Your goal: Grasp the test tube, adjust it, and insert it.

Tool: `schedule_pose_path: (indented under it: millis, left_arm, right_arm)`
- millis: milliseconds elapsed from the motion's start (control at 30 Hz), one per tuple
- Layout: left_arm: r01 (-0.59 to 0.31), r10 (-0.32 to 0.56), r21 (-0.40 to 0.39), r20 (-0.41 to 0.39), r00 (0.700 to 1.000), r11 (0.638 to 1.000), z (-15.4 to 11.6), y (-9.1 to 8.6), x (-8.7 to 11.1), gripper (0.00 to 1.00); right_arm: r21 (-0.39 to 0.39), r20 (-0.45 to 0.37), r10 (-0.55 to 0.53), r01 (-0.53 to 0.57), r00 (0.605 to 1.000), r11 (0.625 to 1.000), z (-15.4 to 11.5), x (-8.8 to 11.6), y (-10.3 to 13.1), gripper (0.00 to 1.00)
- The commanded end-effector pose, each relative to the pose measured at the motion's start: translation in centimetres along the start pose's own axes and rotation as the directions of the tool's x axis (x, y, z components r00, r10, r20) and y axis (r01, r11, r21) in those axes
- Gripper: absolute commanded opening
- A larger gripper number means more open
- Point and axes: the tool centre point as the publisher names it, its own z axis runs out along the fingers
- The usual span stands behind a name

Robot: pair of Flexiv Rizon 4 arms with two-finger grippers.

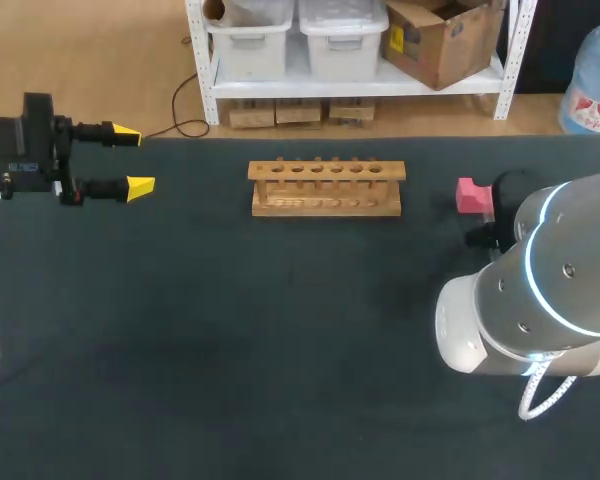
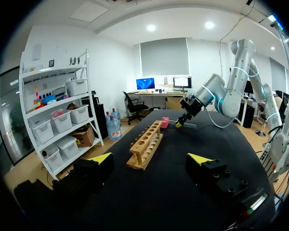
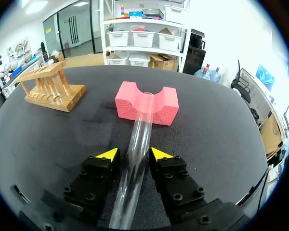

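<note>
1. The tube (image 3: 137,144) lies well to the right of the rack (image 1: 326,187). It is tilted, with its far end cradled in the groove of the pink block (image 3: 147,103) and its near end lowered toward the table (image 1: 280,350). It is judged to be propped this way so that room is left under the glass for fingers.
2. The right gripper (image 3: 135,155) is set astride the tube on the side of the block away from the rack, with one yellow tip on each side of the glass. A thin gap is seen beside one finger, so this claw is judged released and not yet clenched on the tube.
3. In the head view this gripper is partly hidden under the right arm (image 1: 550,290), and its black parts are seen beside the block, to the right of the rack.
4. The left gripper (image 1: 132,160) is held well to the left of the rack and pointed toward it. Its claw is spread wide and nothing is held in it. It is judged to be parked clear of the rack, yet ready to help with adjusting.
5. The rack is stood upright with its holes seen empty, so insertion is not yet done.
6. The grasp is judged to be the step in hand. Gentle closing is called for, since round glass may roll out of the groove or slip.
</note>
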Motion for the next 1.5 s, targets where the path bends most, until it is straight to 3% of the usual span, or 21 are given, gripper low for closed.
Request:
schedule_pose_path:
  millis: [33,167,233,300,1200,1500]
  left_arm:
    - [-0.004,0.004,-0.003,0.006,1.0,1.0,0.0,-0.1,0.2,1.0]
    - [-0.004,0.004,-0.003,0.006,1.0,1.0,0.0,-0.1,0.2,1.0]
    - [-0.004,0.004,-0.003,0.006,1.0,1.0,0.0,-0.1,0.2,1.0]
    - [-0.004,0.004,-0.003,0.006,1.0,1.0,0.0,-0.1,0.2,1.0]
    - [-0.004,0.004,-0.003,0.006,1.0,1.0,0.0,-0.1,0.2,1.0]
    - [-0.004,0.004,-0.003,0.006,1.0,1.0,0.0,-0.1,0.2,1.0]
  right_arm:
    - [-0.001,-0.004,-0.002,0.002,1.0,1.0,-0.2,-0.1,-0.1,0.37]
    - [0.003,-0.006,-0.002,0.002,1.0,1.0,-0.3,-0.1,-0.3,0.35]
    - [0.005,-0.007,-0.002,0.002,1.0,1.0,-0.3,-0.1,-0.3,0.12]
    - [0.007,-0.007,-0.003,0.003,1.0,1.0,-0.3,-0.1,-0.3,0.0]
    - [0.024,-0.028,0.033,-0.033,0.999,0.999,-0.9,-0.5,-0.1,0.0]
    - [0.052,-0.044,0.099,-0.096,0.994,0.994,-1.3,-1.1,0.1,0.0]
